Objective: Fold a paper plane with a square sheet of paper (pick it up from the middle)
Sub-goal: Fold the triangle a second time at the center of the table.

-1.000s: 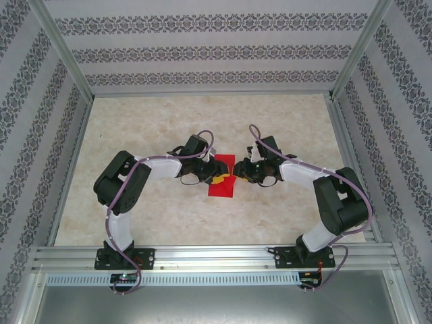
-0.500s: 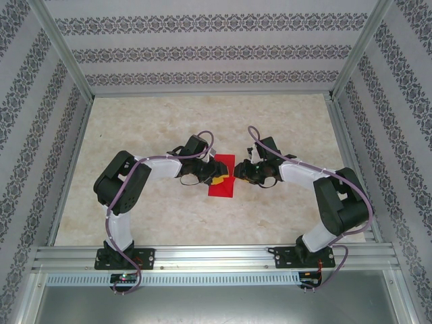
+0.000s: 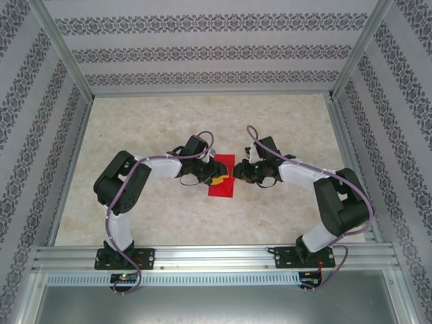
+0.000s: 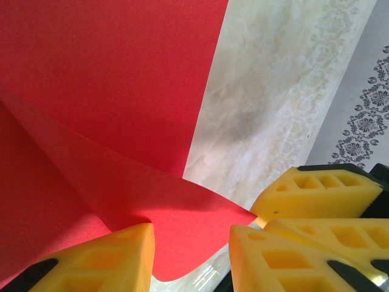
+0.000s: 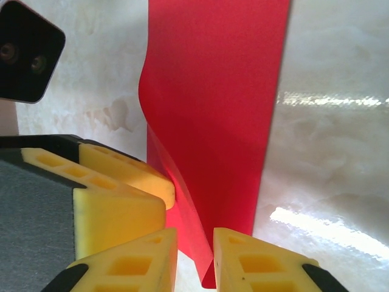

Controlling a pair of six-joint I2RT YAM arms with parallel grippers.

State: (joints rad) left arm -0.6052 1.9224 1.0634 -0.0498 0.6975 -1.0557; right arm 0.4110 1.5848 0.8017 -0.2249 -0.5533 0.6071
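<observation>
Top view: red sheet lies flat mid-table, the left gripper's yellow fingers showing near the middle. Left gripper sits at the sheet's 9 o'clock edge, right gripper at its 3 o'clock edge, the two facing each other across it.

Change over the last second: the right gripper has crept in toward 9 o'clock, from just off the sheet's edge to over it, and its fingers have drawn closer together. The left gripper and the sheet have not visibly shifted.

Left wrist view: fingers spread, a lifted flap of the sheet rising between them, its pointed corner aimed at 3 o'clock toward the other gripper's yellow fingers, close beside it.

Right wrist view: fingers nearly together, with a raised ridge of the sheet running down into the narrow gap at 6 o'clock. The pads may already be nipping that ridge, but the gap sits at the very bottom of the frame and I cannot tell if they bear on it.

Reading: the right side looks to be taking over the raised part so a fold can be made. Early stage; the sheet is mostly flat and there is no dart shape yet. Thin paper, so a slipped pinch would drop the flap back.
</observation>
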